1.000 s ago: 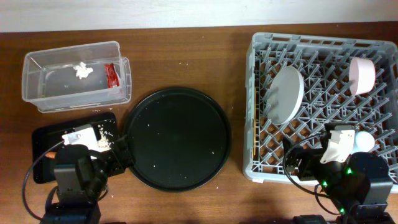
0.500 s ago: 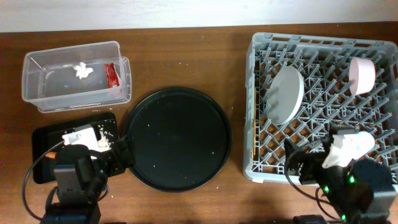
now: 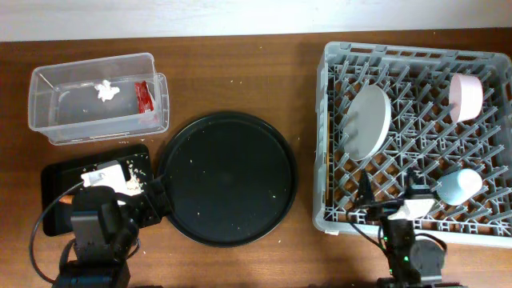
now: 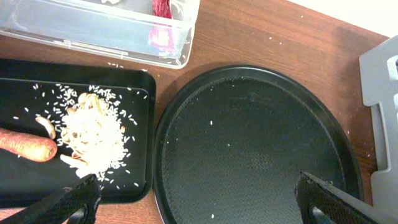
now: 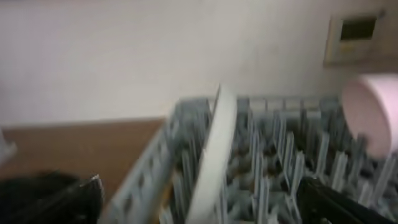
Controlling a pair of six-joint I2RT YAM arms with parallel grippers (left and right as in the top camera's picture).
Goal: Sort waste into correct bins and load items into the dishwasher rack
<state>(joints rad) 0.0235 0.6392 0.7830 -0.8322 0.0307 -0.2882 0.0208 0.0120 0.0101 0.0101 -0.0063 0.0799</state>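
Observation:
The clear tub (image 3: 48, 120) holds the white tissue (image 3: 105, 90) and the red wrapper (image 3: 144, 96). The flat black tray (image 3: 56, 178) holds the food scraps (image 3: 134, 178) and the carrot (image 4: 25, 144). My left gripper (image 3: 154, 196) is open and empty, high over the left edge of the round black tray (image 3: 228, 178). The grey rack (image 3: 416, 56) holds the plate (image 3: 366, 120) on edge, the pink bowl (image 3: 466, 96) and the blue cup (image 3: 458, 186) on its side. Chopsticks (image 3: 326, 190) lie along its left wall. My right gripper (image 3: 392, 204) is open and empty at the rack's front edge.
In the left wrist view the tub (image 4: 93, 31) is at the top, the round tray (image 4: 255, 149) in the middle, and the rack's corner (image 4: 382, 68) at the right. The right wrist view is blurred; it shows the plate (image 5: 211, 155) and the bowl (image 5: 373, 112).
My right arm has pulled back from the blue cup toward the rack's front edge. The cup now lies uncovered in the rack. The left arm has not moved.

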